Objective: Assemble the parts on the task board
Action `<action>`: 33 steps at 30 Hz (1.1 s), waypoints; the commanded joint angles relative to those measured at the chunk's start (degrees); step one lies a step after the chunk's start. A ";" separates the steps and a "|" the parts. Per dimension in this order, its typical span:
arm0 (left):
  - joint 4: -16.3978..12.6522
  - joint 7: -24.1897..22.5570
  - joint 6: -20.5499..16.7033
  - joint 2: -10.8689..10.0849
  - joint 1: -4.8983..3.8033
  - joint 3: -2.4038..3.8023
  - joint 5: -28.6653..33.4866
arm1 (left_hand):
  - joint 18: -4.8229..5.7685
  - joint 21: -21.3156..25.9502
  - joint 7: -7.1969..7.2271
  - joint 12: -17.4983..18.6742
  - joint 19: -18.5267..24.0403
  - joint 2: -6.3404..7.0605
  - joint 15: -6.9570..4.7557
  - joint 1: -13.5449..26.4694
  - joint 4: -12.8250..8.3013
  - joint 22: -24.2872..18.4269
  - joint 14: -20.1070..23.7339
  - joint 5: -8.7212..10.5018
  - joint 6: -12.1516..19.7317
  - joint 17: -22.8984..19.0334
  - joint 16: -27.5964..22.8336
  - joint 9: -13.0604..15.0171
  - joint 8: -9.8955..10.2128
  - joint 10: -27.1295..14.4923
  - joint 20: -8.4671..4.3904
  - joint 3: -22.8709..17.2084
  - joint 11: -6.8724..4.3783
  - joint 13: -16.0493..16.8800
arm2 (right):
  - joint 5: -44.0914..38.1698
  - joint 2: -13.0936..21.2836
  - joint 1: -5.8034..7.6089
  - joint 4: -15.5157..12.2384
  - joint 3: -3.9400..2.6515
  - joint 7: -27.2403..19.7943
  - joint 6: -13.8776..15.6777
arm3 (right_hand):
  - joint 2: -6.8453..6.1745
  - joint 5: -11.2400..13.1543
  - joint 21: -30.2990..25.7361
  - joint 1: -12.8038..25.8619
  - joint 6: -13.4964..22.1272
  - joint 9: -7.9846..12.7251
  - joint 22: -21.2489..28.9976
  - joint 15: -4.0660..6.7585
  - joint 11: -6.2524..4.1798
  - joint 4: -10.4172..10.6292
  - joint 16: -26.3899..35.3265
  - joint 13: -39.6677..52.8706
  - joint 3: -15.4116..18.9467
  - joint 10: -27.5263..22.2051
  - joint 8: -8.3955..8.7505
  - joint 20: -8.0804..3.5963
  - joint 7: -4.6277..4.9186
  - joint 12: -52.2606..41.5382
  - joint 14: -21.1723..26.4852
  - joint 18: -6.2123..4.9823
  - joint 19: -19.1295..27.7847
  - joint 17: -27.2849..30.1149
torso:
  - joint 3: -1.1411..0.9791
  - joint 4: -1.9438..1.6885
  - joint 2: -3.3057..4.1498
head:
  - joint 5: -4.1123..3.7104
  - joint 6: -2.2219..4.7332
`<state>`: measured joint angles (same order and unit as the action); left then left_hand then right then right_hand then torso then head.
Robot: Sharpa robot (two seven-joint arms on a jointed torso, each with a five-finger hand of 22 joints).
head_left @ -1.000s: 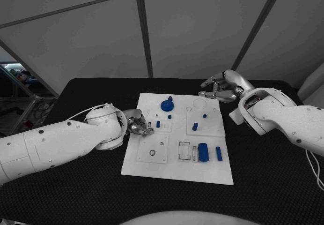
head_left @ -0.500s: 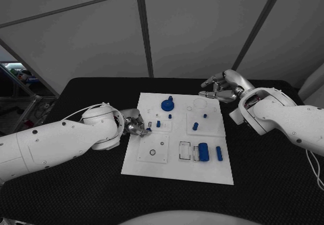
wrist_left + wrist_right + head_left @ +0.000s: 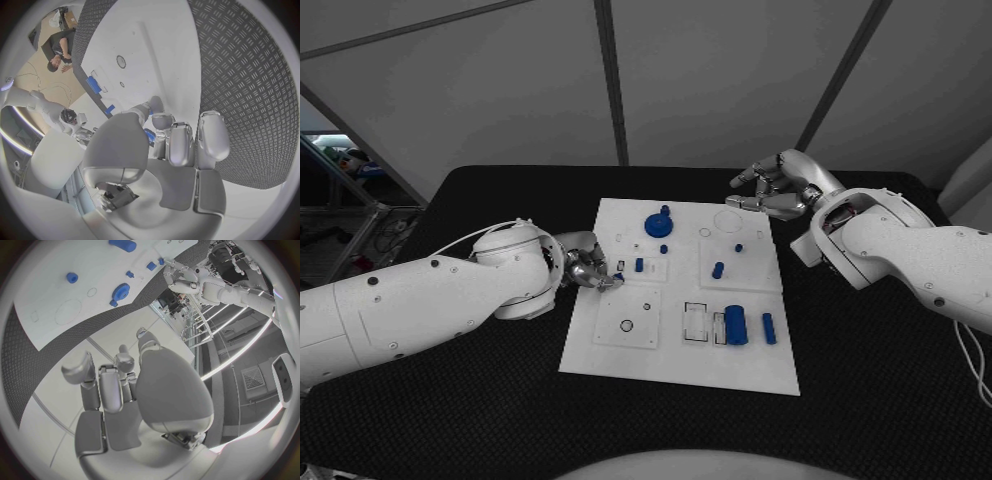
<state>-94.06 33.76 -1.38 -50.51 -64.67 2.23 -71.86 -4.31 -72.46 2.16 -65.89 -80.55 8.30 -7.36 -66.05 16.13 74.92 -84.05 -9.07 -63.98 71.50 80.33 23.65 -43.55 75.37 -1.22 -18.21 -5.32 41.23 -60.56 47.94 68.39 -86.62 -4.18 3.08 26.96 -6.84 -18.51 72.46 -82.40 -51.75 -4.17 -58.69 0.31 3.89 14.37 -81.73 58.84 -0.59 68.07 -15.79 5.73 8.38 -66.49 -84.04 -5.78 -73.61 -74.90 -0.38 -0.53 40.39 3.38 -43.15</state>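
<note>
At centre-left of the head view the left hand (image 3: 594, 271) pinches a small blue part (image 3: 149, 135) over the task board (image 3: 672, 340), seemingly to seat it, while the right hand (image 3: 770, 190), unclenched and holding nothing, waits upper right.

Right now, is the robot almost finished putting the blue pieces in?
Not nearly. Some blue parts, like the round blue part and the big blue cylinder, already sit on the task board; whether they are in their final places I cannot tell. The left hand pinches a small blue part at the board's edge. The right hand holds nothing. Several outlined slots look unfilled.
</note>
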 commanded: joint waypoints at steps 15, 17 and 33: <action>1.16 0.14 0.08 0.29 -0.14 0.17 0.34 | -0.24 -0.20 0.17 0.15 -0.31 -0.16 -0.22 -1.04 -0.58 1.70 -2.20 0.27 -0.21 0.08 0.26 -0.24 -0.14 0.79 0.24 -2.98 -0.05 0.15 | -0.16 -0.04 0.03 -0.11 -0.03 -0.37 -0.26 | 0.40 -0.20 -0.29 0.15 -0.42 -0.07 0.07 0.51 -0.43 0.04 0.38 -0.04 0.07 -0.04 -0.21 -0.35 -0.06 0.05 -2.69 -0.60 0.04 -1.61 | -0.04 0.04 -0.01 | 0.15 -0.22; 1.19 0.14 0.10 0.28 -0.14 0.17 0.36 | -0.24 -0.18 0.17 0.17 -0.30 -0.10 -0.22 -1.17 -0.69 1.71 -2.20 0.29 -0.20 0.10 0.27 -0.25 -0.14 0.81 0.24 -3.21 -0.06 0.17 | -0.16 -0.02 0.03 -0.12 -0.03 -0.37 -0.26 | 0.40 -0.20 -0.29 0.15 -0.42 -0.07 0.07 0.51 -0.43 0.04 0.38 -0.04 0.07 -0.04 -0.21 -0.35 -0.06 0.05 -2.69 -0.60 0.04 -1.61 | -0.04 0.04 -0.01 | 0.13 -0.22; 0.63 -0.16 -0.35 -0.10 -0.14 0.34 0.40 | -0.24 -0.14 0.14 0.37 -0.30 0.34 -0.21 -1.89 -1.41 1.83 -2.21 0.34 -0.06 0.10 0.27 -0.32 -0.09 0.83 0.25 -4.83 -0.05 0.12 | -0.16 -0.10 0.01 -0.05 -0.03 -0.42 -0.27 | 0.40 -0.20 -0.29 0.15 -0.42 -0.07 0.07 0.51 -0.43 0.04 0.38 -0.04 0.07 -0.04 -0.21 -0.35 -0.06 0.05 -2.69 -0.60 0.04 -1.61 | 0.04 -0.02 -0.02 | 0.17 -0.15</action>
<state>-93.27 33.74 -1.51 -50.57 -64.75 2.52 -71.46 -4.30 -72.46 2.16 -65.89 -80.55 8.58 -7.36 -67.27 14.70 74.92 -84.06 -9.00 -63.98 71.52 80.33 23.39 -43.55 75.79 -1.22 -22.61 -5.32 41.36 -60.57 47.88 68.34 -86.63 -4.18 3.07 26.92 -6.84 -18.49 72.46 -82.40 -51.75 -4.17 -58.69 0.31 3.89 14.37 -81.73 58.84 -0.59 68.07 -15.77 5.73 8.38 -66.49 -84.04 -5.78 -73.61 -74.93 -0.35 -0.54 40.36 3.49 -43.29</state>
